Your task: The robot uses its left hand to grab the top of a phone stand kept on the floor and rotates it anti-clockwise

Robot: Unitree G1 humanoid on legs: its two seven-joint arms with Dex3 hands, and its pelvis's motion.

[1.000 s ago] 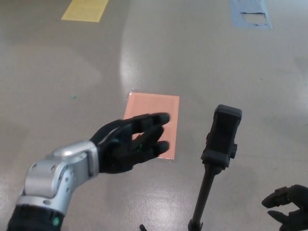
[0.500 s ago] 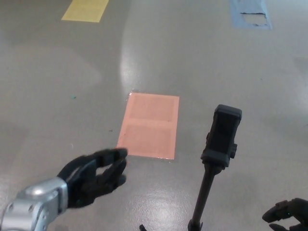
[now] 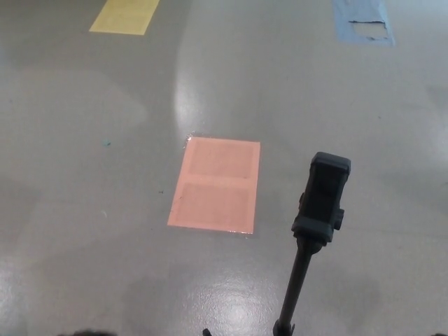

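**Phone stand upright, both my hands out of frame**

Phone stand (image 3: 320, 210) sits at about 4 o'clock in the head view, upright on the grey floor (image 3: 84, 210). Black clamp head on top, thin pole running down to the bottom edge; base is cut off, so I can't see the feet. Clamp looks empty, no phone in it.

Just at its 9 o'clock lies a salmon-pink floor patch (image 3: 215, 183), apart from the pole. Yellow patch (image 3: 124, 14) at 11 o'clock far off, blue patch (image 3: 362, 19) at 1 o'clock far off.

Step in hand, my read: my hands are drawing back and down. Nothing is touching the stand.

How I'd do it well:
- bring my left hand in from 8 o'clock, fingers spread wide before contact
- wrap the clamp head itself, not the pole: that's the part that should turn
- close thumb against the two fingers across the narrow sides, so it doesn't slip when twisted
- turn anti-clockwise about the pole axis, no sideways push; tall thin stand, likely tips easily

Hand state: neither left nor right shows here, so I can't tell how far open they are. They hold and touch nothing visible.
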